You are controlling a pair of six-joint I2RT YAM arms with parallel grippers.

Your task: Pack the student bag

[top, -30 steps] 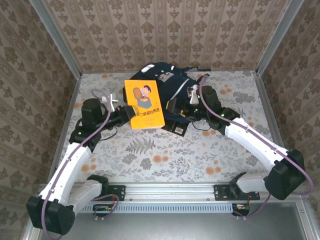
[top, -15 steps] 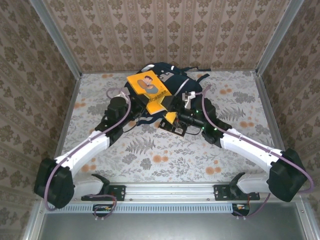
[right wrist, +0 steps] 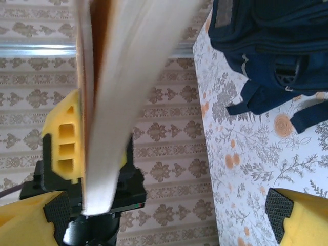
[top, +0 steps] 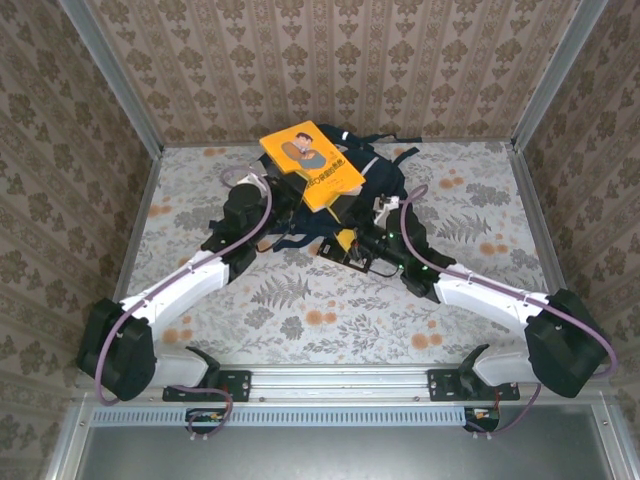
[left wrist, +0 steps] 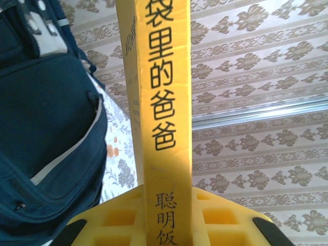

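Above the far middle of the flower-print tabletop point(top: 300, 320), we have the left gripper point(top: 288, 195) clenched on a flat yellow paperback book with a cartoon cover point(top: 312, 165), holding it up over the large navy-blue fabric student bag point(top: 388, 185). The bag lies by the back wall, mostly under the book.

Left wrist view: yellow fingers point(left wrist: 113, 220) pinch the book point(left wrist: 164, 102) across its covers, spine facing the camera, with the bag point(left wrist: 46, 128) just to its left.

The right gripper point(top: 350, 242) sits at the bag's near edge with jaws spread wide, grasping nothing. Its wrist view has the book point(right wrist: 123, 92) edge-on and the bag point(right wrist: 266, 36) beyond.

We read the step as book in transit, insertion not started. The next move is the right gripper closing on the book. The right gripper point(right wrist: 164, 205) is about to take hold of it, then the book goes in edge-first.

We can't see a zip or whether any compartment is open: the book covers the bag from above, and both wrist views crop it. The near book edge is blurred.
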